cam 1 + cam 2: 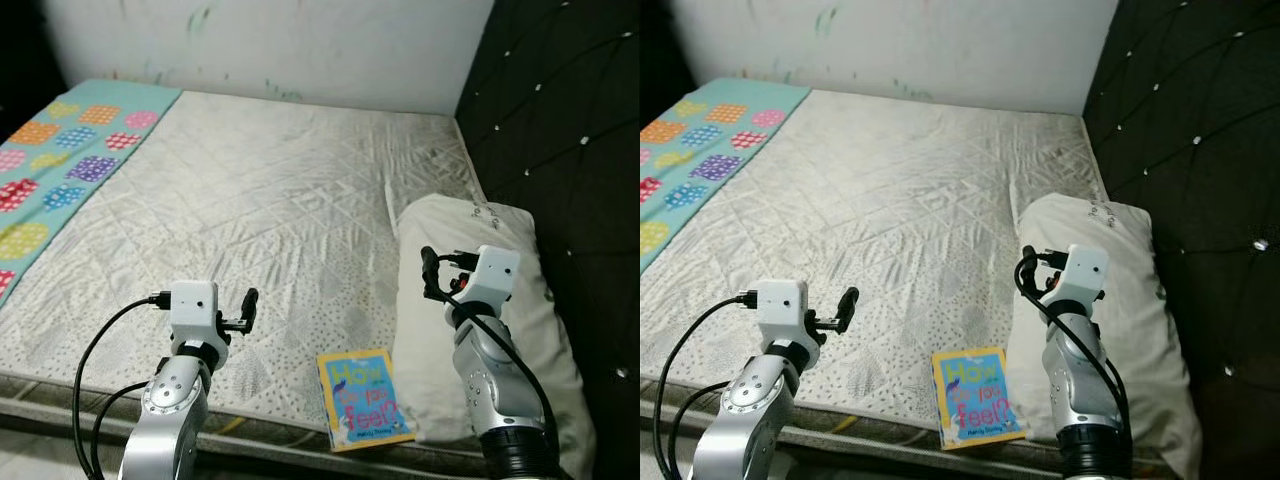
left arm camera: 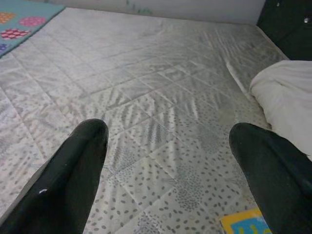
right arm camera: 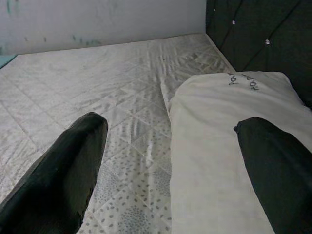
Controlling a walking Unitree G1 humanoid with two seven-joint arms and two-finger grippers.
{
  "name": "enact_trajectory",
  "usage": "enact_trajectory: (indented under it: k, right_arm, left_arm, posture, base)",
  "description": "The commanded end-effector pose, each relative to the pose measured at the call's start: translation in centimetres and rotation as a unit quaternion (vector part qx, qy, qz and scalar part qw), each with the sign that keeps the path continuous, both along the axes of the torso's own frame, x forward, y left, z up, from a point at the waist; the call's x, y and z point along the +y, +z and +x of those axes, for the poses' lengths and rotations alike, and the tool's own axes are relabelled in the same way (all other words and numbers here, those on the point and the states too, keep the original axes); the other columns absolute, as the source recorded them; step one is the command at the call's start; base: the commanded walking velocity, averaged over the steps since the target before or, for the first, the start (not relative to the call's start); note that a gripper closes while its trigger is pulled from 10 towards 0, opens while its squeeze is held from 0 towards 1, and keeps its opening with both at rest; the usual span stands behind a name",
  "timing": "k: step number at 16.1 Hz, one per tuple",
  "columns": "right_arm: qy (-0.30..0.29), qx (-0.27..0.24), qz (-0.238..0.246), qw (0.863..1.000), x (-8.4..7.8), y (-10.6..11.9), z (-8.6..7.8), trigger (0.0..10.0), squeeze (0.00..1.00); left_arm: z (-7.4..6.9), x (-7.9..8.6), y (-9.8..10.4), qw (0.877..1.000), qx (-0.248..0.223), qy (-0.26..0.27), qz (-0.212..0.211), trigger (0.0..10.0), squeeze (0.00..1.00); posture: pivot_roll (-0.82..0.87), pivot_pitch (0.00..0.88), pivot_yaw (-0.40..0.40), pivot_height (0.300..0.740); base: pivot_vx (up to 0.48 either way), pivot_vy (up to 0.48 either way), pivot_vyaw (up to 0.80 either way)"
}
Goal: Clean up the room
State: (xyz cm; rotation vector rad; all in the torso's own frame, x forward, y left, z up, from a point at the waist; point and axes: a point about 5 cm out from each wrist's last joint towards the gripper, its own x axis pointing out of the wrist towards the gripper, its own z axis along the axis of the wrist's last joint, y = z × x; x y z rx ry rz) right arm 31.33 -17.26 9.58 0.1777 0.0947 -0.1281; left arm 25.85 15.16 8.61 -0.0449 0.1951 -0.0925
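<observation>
Little looks done yet; a children's book (image 1: pixel 364 398) lies at the near edge of the bare mattress (image 1: pixel 270 210), just beside a white pillow (image 1: pixel 500 330); the left gripper (image 2: pixel 170 161) and right gripper (image 3: pixel 170 161) hover with fingers spread, holding nothing; a patterned blanket (image 1: pixel 50 170), perhaps crumpled, awaits

From where I stand, the count is short. One bare quilted mattress (image 1: pixel 270 210) fills the bed. One white pillow (image 1: pixel 500 330) lies on it by the dark headboard, and one picture book (image 1: pixel 364 398) with a yellow border sits at the near edge, just beside that pillow. One turquoise blanket (image 1: pixel 60 165) with coloured dotted patches runs along the left side. Two silver arms reach in, so two claws: the left claw (image 2: pixel 168 161) and the right claw (image 3: pixel 170 161), each with two black fingers spread apart. The pillow carries what looks like one line of writing, though it's too small to read.
</observation>
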Motion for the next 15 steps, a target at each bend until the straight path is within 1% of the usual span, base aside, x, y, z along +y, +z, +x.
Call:
enact_trajectory:
  k: [1,6,12,13,15]
  right_arm:
    - [-0.004,0.002,-0.003,1.0,-0.29,-0.15,-0.04,10.0,0.0]
    - [-0.011,0.003,-0.008,1.0,-0.68,-0.16,-0.09,10.0,0.0]
    - [-0.011,0.009,-0.015,1.0,-0.56,-0.41,-0.19,10.0,0.0]
    - [-0.016,0.018,-0.027,0.999,-0.69,-0.61,-0.24,10.0,0.0]
    - [-0.023,0.029,-0.035,0.999,-0.98,-0.99,-0.35,10.0,0.0]
  left_arm:
    - [-0.07,-0.12,-0.07,1.0,0.001,0.001,0.002,10.0,0.0]
    - [-0.05,-0.3,0.05,1.0,-0.003,-0.001,-0.001,10.0,0.0]
    - [-0.28,-0.65,0.12,1.0,-0.007,-0.012,-0.007,10.0,0.0]
    - [-0.22,-0.75,0.13,1.0,-0.008,-0.018,-0.006,10.0,0.0]
    - [0.08,-0.98,-0.07,1.0,-0.004,-0.027,0.008,10.0,0.0]
  posture:
    - [-0.07,0.0,-0.018,0.74]
    - [-0.07,0.0,-0.02,0.74]
    - [-0.07,0.0,-0.024,0.74]
    - [-0.07,0.0,-0.026,0.74]
    - [-0.07,0.0,-0.028,0.74]
  base:
    - [0.0,0.0,0.0]
    - [0.0,0.0,0.0]
    - [0.0,0.0,0.0]
    - [0.0,0.0,0.0]
    - [0.0,0.0,0.0]
